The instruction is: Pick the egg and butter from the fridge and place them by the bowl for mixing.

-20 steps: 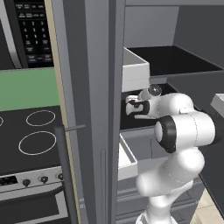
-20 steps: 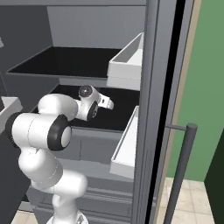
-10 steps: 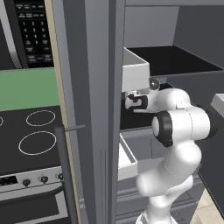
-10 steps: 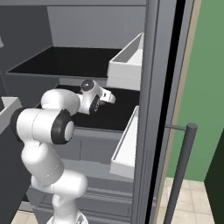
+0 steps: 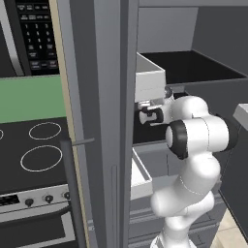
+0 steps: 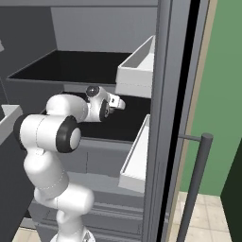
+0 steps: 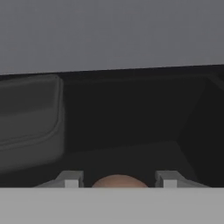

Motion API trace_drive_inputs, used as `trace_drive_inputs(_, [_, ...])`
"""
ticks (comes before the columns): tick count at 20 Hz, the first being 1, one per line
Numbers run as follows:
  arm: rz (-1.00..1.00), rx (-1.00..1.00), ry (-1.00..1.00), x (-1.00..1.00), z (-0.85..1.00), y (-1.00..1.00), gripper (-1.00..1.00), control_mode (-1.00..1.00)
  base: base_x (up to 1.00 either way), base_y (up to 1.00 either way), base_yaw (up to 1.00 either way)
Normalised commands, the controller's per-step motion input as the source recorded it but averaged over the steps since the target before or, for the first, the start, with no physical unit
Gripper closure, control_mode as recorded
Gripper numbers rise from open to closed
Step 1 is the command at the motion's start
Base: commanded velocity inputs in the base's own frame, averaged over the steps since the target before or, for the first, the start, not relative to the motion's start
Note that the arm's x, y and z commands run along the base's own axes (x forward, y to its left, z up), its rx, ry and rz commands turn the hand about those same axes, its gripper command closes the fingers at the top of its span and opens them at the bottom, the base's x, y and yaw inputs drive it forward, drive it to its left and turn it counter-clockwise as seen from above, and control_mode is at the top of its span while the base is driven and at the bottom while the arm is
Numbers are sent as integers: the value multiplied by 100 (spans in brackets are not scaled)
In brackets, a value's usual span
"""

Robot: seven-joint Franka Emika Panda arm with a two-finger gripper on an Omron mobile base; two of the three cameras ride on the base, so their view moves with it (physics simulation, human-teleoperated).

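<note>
egg (image 7: 118, 181), a brownish-tan rounded dome, sits between the fingertips (image 7: 72, 178).

Flat, even rendered light is seen in both base views, without glare or hard shadows. The fridge (image 5: 106, 121) interior is dim. The hand view is soft, perhaps blurred, and the egg (image 7: 119, 181) is barely lit.

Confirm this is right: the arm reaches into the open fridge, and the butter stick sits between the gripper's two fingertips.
One thing is wrong: it is the egg, a brownish rounded ball, not the butter, that sits between the fingertips of the gripper, as the hand view shows. The arm does reach into the open fridge.
</note>
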Motion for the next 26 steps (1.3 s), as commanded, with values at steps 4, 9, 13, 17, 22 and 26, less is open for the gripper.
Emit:
trace_drive_inputs(4, [0,0,-1,0,-39,0,100,-100,0,0,0])
trace_drive_inputs(9, [0,0,-9,0,-7,0,100,-100,0,0,0])
trace_drive_inputs(13, [0,-1,-21,-7,0,0,100,-100,0,0,0])
trace_drive_inputs(17, [0,-2,-34,-16,0,0,100,-100,0,0,0])
trace_drive_inputs(22, [0,0,-29,-23,0,0,100,-100,0,0,0])
trace_drive_inputs(26, [0,0,0,-1,0,0,100,-100,0,0,0])
